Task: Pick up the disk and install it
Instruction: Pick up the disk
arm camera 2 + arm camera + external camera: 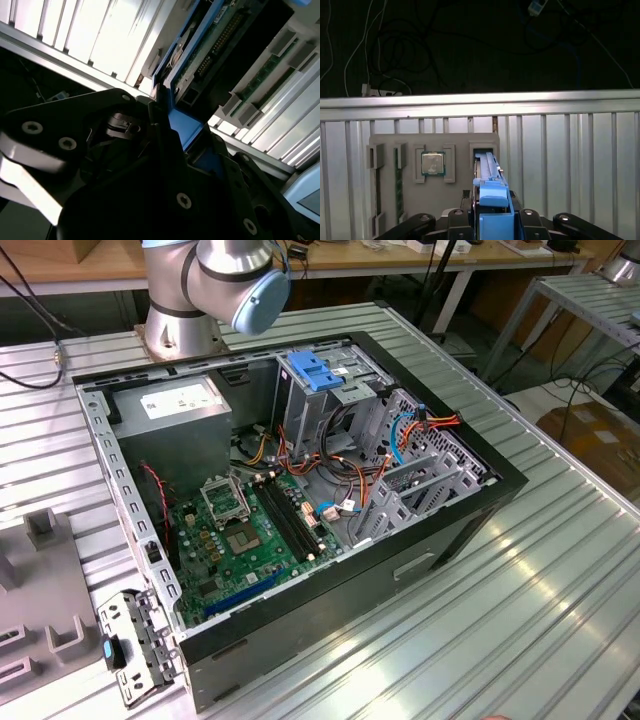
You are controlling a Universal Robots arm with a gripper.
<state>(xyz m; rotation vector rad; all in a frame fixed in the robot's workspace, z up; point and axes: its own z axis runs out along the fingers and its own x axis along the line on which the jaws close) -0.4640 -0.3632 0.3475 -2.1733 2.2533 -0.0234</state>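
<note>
Glare streaks the ribbed table [560, 570]; wrist views dim, backlit.

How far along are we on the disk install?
Done: the approach and the grasp. The gripper holds the disk, lifted edge-on above the grey parts tray. In hand: the pickup; the disk is clamped. Left: the carry to the open computer case and the install.

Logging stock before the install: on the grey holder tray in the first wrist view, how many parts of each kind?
disk: 0
processor chip: 1
memory stick: 1 (a further slot is too dark to judge)
Total on the grey holder tray: 2
</note>
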